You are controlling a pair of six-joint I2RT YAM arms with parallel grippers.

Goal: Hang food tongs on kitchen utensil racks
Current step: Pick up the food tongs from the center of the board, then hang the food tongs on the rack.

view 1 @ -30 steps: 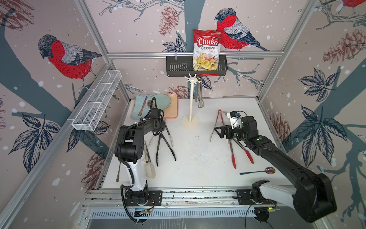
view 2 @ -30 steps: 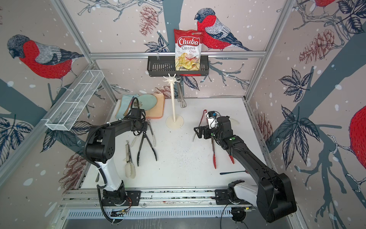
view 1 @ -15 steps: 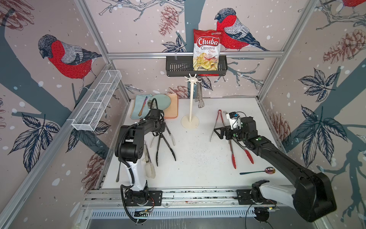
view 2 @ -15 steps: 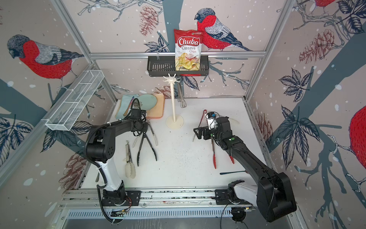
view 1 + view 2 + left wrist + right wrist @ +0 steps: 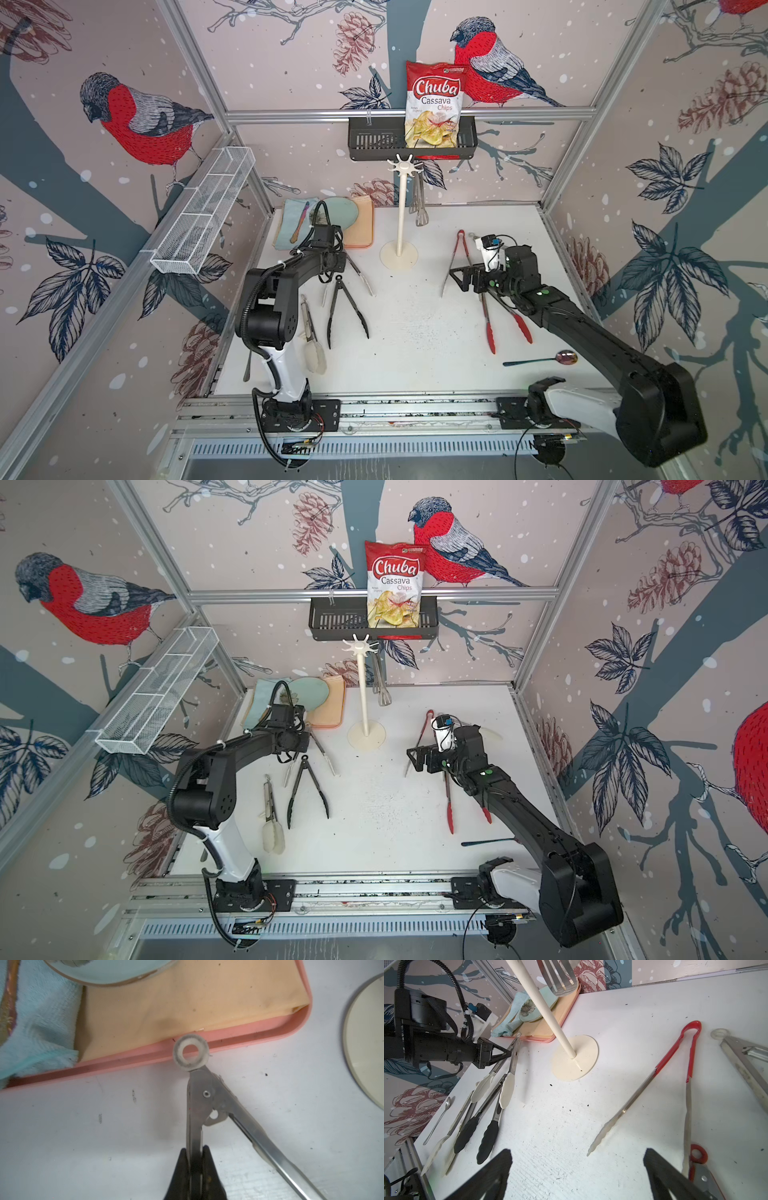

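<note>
Now that L gripper has just pinched shut on one arm of the white-tipped tongs, lying left of centre in both top views by the pink tray, lift to rack at mid-frame looks next; R gripper gaping, empty.

High stereo pair; close wrist views

White desk carried a pink tray at back left, with the utensil rack standing beside it on its disc base. On the left lay black-tipped tongs, white-tipped tongs and ring-ended steel tongs, whose ring overlapped the tray rim. On the right lay red-handled tongs, red-tipped tongs and a dark-handled spoon.
</note>
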